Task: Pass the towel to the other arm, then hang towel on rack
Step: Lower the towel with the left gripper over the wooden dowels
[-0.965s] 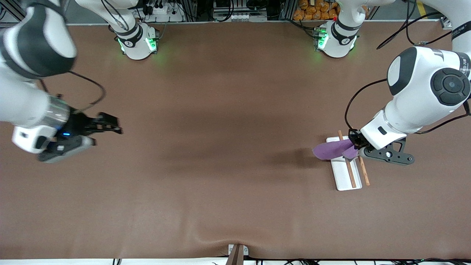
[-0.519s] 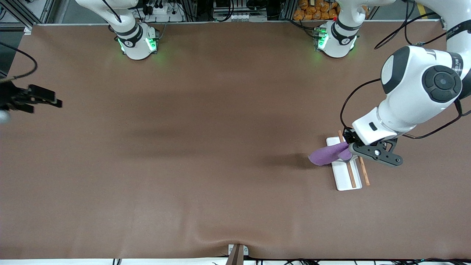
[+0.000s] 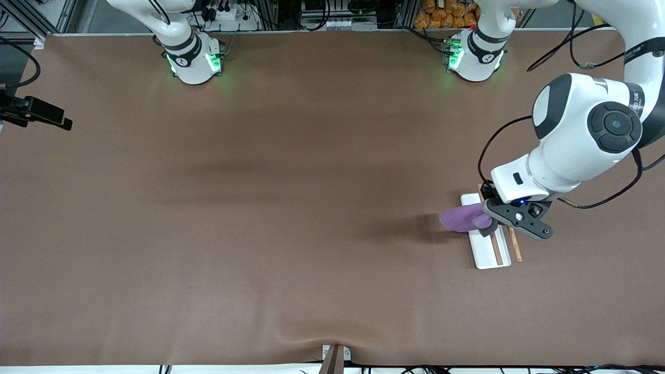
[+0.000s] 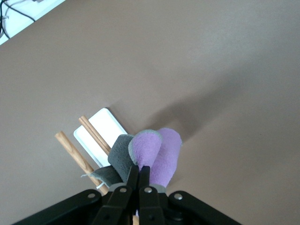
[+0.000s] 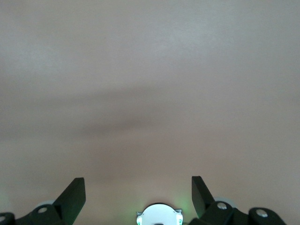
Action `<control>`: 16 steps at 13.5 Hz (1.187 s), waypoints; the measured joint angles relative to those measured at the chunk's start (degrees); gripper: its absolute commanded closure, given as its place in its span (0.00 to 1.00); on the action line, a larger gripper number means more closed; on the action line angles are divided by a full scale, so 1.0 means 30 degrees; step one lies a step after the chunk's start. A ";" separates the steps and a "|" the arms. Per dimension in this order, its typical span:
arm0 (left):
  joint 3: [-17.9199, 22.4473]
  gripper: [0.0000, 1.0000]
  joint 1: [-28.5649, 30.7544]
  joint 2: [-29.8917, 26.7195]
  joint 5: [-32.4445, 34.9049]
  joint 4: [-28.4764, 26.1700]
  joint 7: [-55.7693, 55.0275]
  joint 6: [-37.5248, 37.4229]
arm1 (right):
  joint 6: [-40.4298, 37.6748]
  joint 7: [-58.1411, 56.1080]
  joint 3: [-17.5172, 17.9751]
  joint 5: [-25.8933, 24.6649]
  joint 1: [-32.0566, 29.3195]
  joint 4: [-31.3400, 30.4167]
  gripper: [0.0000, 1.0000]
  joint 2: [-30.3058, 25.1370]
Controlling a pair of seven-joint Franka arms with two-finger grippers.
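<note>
My left gripper (image 3: 487, 224) is shut on one end of the purple towel (image 3: 460, 217) and holds it in the air over the end of the white rack (image 3: 486, 249) that is farther from the front camera. The towel hangs folded from the shut jaws in the left wrist view (image 4: 157, 154), with the rack's white base (image 4: 96, 136) and two brown rods below it. My right gripper (image 3: 39, 115) is open and empty at the right arm's end of the table; in the right wrist view (image 5: 138, 187) brown table and a white arm base with green lights show between its fingers.
The brown table cover (image 3: 291, 208) spreads under both arms. The two arm bases (image 3: 192, 57) with green lights stand along the table edge farthest from the front camera. A small bracket (image 3: 335, 356) sits at the nearest edge.
My right gripper has swung away from the middle out to the table's end. My left gripper has shifted slightly with the towel over the rack.
</note>
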 measured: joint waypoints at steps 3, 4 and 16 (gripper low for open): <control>-0.0058 1.00 -0.0565 0.0104 0.0843 0.0001 0.0199 0.0314 | -0.0224 0.0016 0.0001 -0.0291 -0.0134 -0.0023 0.00 -0.0208; -0.0068 1.00 -0.0800 0.0105 0.1068 0.0007 0.0199 0.0389 | -0.0341 0.0035 0.0001 -0.0310 -0.0135 -0.0028 0.00 -0.0237; 0.0192 1.00 -0.0889 0.0844 0.2069 -0.0029 0.0924 0.1213 | 0.0875 0.0374 0.0014 -0.0368 -0.0215 -0.0038 0.00 -0.0460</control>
